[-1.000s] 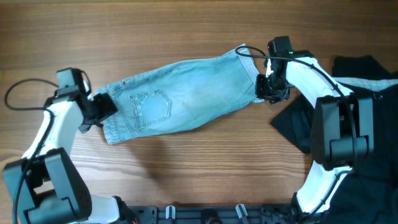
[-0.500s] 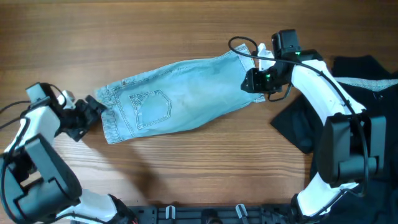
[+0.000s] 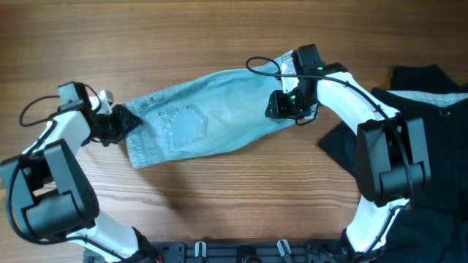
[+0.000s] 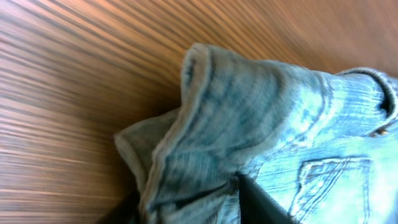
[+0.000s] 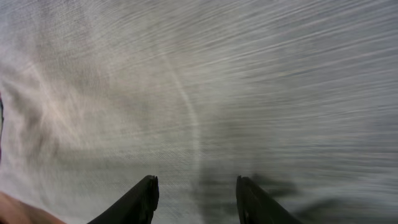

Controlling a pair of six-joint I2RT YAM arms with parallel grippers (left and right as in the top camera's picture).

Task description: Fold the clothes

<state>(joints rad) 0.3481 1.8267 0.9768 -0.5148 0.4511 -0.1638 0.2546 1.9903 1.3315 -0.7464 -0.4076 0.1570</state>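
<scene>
Since half a second back, the right gripper (image 3: 282,107) has slid leftward over the hem end. Its fingers stand parted above the denim, pinching nothing. The left gripper (image 3: 118,124) is closing on the bunched waistband corner of the shorts (image 3: 212,109), which lie slantwise on the bench (image 3: 219,197), near the black garment (image 3: 431,153). A clean fold likely needs the right to pinch the hem edge, not mid-cloth, while the left keeps tension.

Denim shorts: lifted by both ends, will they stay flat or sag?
Likely floppy: the denim shorts bunch into folds at the left pincer in the left wrist view. Held by the ends, the middle would probably sag. On the wooden table they should drag rather than roll.
</scene>
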